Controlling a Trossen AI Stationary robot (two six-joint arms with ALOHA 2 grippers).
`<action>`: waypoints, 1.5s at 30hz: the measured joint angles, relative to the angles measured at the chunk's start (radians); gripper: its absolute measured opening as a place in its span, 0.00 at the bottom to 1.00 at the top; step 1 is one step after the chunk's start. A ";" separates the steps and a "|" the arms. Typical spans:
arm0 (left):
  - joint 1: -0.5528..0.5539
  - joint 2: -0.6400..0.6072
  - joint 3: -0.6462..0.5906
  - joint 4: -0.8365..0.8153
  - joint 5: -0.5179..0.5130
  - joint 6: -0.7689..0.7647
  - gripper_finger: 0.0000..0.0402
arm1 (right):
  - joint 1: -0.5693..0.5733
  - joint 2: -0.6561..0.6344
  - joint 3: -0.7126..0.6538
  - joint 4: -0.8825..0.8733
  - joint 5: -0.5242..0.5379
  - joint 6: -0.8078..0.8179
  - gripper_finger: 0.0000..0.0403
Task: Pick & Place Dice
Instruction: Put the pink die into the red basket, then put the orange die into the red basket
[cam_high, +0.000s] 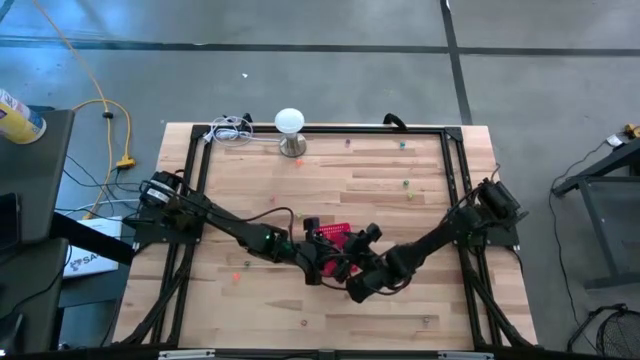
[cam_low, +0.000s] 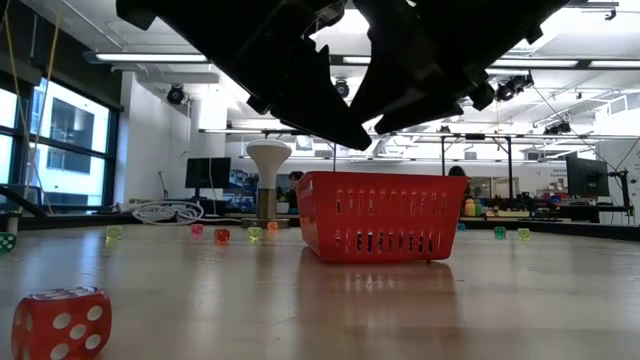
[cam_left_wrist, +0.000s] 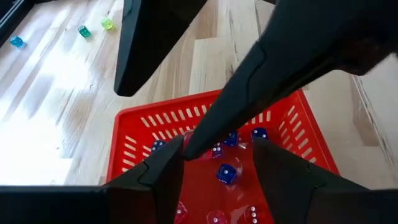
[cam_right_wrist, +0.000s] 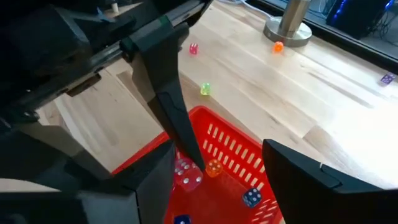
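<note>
1. Pale wooden plank worktop (cam_high: 420, 290): both dark arms meet over its lower centre in the high view.
2. Red slotted plastic basket (cam_low: 380, 215): directly beneath both tools; several small dice (cam_left_wrist: 226, 173) lie inside.
3. Left tool (cam_left_wrist: 214, 158): fingers parted, nothing visibly between them, over the basket's interior.
4. Right tool (cam_right_wrist: 211, 180): fingers parted, seemingly empty, likewise above the basket.
5. Loose small coloured dice: nearest cluster, toward 1 o'clock from the basket, lies closer to the right arm; a red die (cam_low: 61, 322) sits apart.

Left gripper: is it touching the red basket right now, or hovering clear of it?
Apart. The low view shows the left gripper above the red basket, with background visible between its fingertips and the rim.
</note>
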 joint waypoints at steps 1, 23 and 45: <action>0.000 0.000 0.000 0.000 0.000 0.000 0.45 | 0.000 0.000 0.000 -0.012 0.000 0.000 0.57; -0.062 -0.037 0.000 -0.063 0.011 -0.039 0.45 | 0.064 0.005 0.019 0.029 0.027 -0.071 0.57; -0.475 -0.244 0.000 -0.994 0.239 -0.995 0.45 | 0.306 0.005 0.066 0.497 0.061 -0.345 0.57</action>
